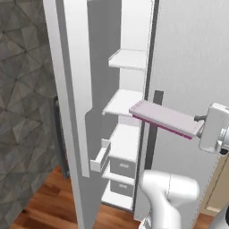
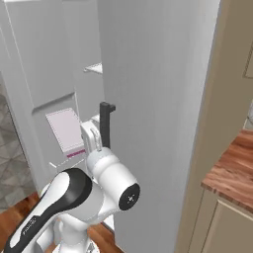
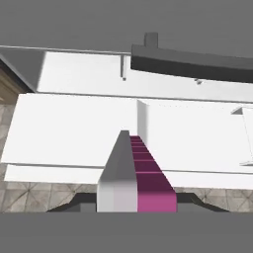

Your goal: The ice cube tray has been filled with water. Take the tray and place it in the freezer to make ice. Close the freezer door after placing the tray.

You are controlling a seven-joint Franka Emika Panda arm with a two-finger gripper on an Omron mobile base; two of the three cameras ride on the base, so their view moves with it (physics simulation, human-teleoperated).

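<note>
Left base view: the gripper (image 1: 200, 120) grips the ice cube tray (image 1: 166, 118) by one end, held level before the open freezer (image 1: 126, 134), beside its door (image 1: 71, 112). Right base view: tray (image 2: 65, 130) partly hidden behind the arm. Hand view: fingertips (image 3: 79, 201) apparently clamp the tray (image 3: 136, 178).

The white arm rises from the base, bends at a rounded elbow and reaches forward with its wrist held level. The gripper (image 3: 136, 200) points straight ahead, its dark fingers (image 3: 79, 201) clamped on either side of the near end of the ice cube tray (image 1: 166, 118), which sticks out flat and level in front of the hand.
</note>
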